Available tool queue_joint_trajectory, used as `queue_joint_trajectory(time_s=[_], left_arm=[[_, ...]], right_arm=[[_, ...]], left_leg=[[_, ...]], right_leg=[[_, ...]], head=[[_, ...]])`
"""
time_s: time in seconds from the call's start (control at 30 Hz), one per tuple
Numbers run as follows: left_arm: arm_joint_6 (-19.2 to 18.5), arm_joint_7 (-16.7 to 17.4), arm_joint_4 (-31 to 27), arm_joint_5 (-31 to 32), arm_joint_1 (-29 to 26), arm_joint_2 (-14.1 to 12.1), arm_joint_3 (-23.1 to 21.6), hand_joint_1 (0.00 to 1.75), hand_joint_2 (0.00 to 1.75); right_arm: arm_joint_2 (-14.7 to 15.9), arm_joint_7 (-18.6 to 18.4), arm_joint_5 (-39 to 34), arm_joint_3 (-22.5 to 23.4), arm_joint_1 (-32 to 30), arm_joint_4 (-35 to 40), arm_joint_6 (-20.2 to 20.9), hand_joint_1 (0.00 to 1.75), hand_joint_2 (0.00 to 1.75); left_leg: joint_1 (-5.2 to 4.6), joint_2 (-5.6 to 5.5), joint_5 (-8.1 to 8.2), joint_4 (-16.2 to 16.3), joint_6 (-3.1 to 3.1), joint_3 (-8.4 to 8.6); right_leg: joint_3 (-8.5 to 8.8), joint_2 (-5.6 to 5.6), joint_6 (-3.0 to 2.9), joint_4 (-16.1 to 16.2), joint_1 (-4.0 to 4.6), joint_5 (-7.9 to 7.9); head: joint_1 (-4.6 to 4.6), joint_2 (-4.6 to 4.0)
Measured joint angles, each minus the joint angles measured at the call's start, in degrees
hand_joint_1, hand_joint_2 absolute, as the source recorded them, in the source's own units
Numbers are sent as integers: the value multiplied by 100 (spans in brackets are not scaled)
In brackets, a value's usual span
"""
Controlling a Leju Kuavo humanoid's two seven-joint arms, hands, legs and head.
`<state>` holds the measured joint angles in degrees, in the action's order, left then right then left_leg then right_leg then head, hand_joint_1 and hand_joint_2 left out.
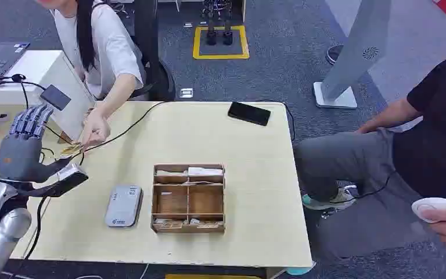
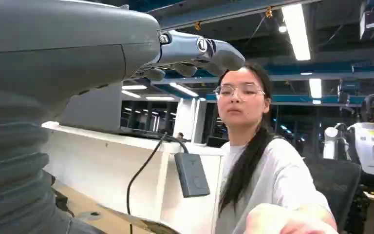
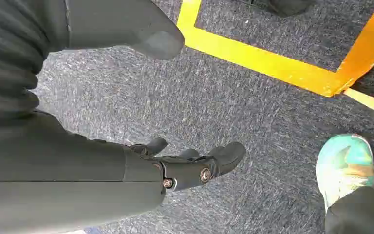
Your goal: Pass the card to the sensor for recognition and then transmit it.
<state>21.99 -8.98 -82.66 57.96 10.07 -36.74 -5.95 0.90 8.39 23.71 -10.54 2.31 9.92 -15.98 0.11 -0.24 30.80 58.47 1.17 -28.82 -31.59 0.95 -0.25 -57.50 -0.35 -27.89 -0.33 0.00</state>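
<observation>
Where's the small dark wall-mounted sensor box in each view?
Head view: sensor box upper left, on the white partition above the left hand.
Left wrist view: box lower centre, cable attached.
Right wrist view: not in it.
Shared landmark: the white partition.

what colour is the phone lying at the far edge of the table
Black; the phone shows best in the head view.

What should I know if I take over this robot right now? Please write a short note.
Left hand: raised at the left edge of the table, fingers spread, holding nothing.
Right hand: hangs above the floor, empty.
Card: at the person's hand, apparently handed over.
Sensor: on the white partition, above the left hand.
Left: confirm the scan; the pictures cannot show it.
</observation>
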Motion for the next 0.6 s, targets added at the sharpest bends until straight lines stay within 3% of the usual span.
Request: queue_joint_trajectory(time_s=[0.23,0.27,0.6], left_arm=[[0,0,2,0,0,0,0,0,175],[0,0,4,0,0,0,0,175,175],[-35,-89,9,-212,0,2,0,175,175]], right_arm=[[0,0,0,0,0,0,0,0,175],[0,0,0,0,0,0,0,0,175],[0,0,20,0,1,2,0,0,175]], left_leg=[[0,0,0,0,0,0],[0,0,0,0,0,0],[0,0,0,0,0,0]], right_leg=[[0,0,0,0,0,0],[0,0,0,0,0,0],[0,0,0,0,0,0]], head=[[0,0],[0,0],[0,0]])
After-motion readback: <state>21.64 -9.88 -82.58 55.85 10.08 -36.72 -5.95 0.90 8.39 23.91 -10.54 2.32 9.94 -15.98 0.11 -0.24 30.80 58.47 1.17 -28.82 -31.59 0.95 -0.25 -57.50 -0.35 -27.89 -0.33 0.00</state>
